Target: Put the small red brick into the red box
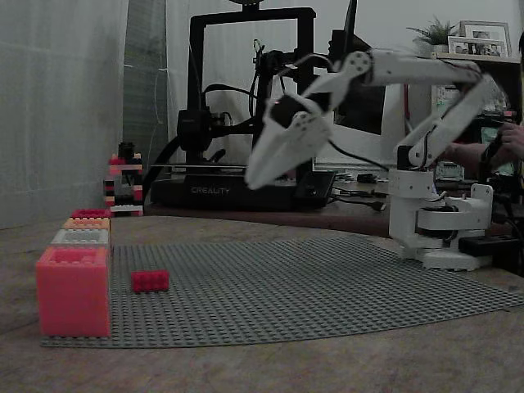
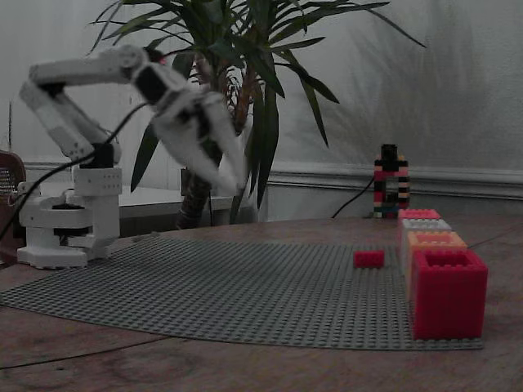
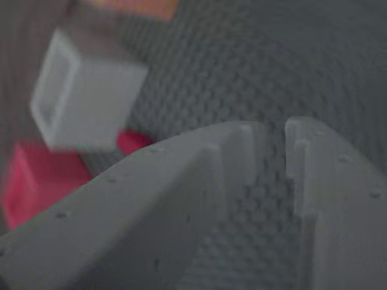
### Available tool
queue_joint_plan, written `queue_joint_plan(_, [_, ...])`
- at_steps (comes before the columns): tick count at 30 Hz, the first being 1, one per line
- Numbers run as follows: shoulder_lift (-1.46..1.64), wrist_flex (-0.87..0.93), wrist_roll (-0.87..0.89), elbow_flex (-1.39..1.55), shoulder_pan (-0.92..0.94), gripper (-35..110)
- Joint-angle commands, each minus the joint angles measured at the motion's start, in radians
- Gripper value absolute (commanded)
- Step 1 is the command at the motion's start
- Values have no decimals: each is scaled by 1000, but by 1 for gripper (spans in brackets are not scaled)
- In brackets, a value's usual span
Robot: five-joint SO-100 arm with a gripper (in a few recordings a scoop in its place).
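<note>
1. the end effector is hanging in the air above the grey baseplate, blurred in both fixed views and pointing downward; in the wrist view its two fingers are standing a narrow gap apart, nearly closed, with nothing between them.
2. the small red brick is lying on the baseplate, well apart from the end effector and near the row of boxes.
3. the red box is sitting at the near end of that row, at the baseplate's edge, with the brick just beside it but not touching.
4. behind it, a grey box, an orange box and another red piece are lining up.
5. the baseplate is resting on a brown desk.
</note>
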Motion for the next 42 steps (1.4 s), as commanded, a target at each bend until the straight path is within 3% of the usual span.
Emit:
queue_joint_plan(1, [-190,-91,-238,-147,-71,3])
queue_joint_plan(10, [-543,-293,-357,-321,-219,8])
queue_joint_plan(17, [-750,-267,-376,-491,-298,18])
queue_joint_plan(42, [-1069,-245,-423,-796,-336,16])
